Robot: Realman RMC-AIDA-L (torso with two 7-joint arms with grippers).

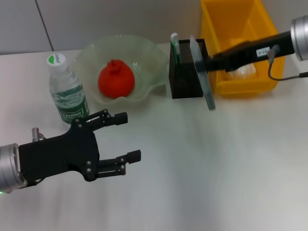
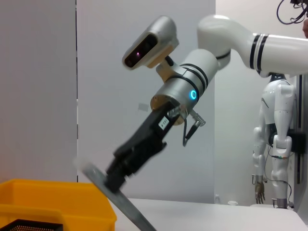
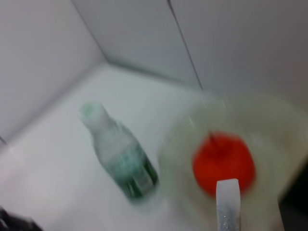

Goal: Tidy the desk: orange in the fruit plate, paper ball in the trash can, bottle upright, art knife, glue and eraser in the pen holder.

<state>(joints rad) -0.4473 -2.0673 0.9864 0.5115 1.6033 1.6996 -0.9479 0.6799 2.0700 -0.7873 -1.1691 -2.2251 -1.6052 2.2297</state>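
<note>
Near the table's far edge, we see the red-orange round orange [image 1: 116,79] in the ruffled pale green glass fruit plate [image 1: 91,53], the clear plastic bottle [image 1: 67,91] upright, and the white paper ball [image 1: 240,71] in the yellow plastic trash can [image 1: 211,19]. The right gripper [image 1: 208,62] grips a grey flat strip [image 1: 208,89] at the black mesh pen holder [image 1: 185,82]; the left gripper [image 1: 126,136] hangs open and empty. We judge the pen-holder items remain.

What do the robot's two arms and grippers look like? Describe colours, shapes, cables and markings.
Both have silver cylindrical wrists and black grippers. The left gripper has jointed black fingers with visible screws. The right gripper carries a small white label, a grey cable loop and a glowing blue ring.

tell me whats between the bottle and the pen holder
In the head view, the fruit plate with the orange in it lies between the bottle and the pen holder.
</note>
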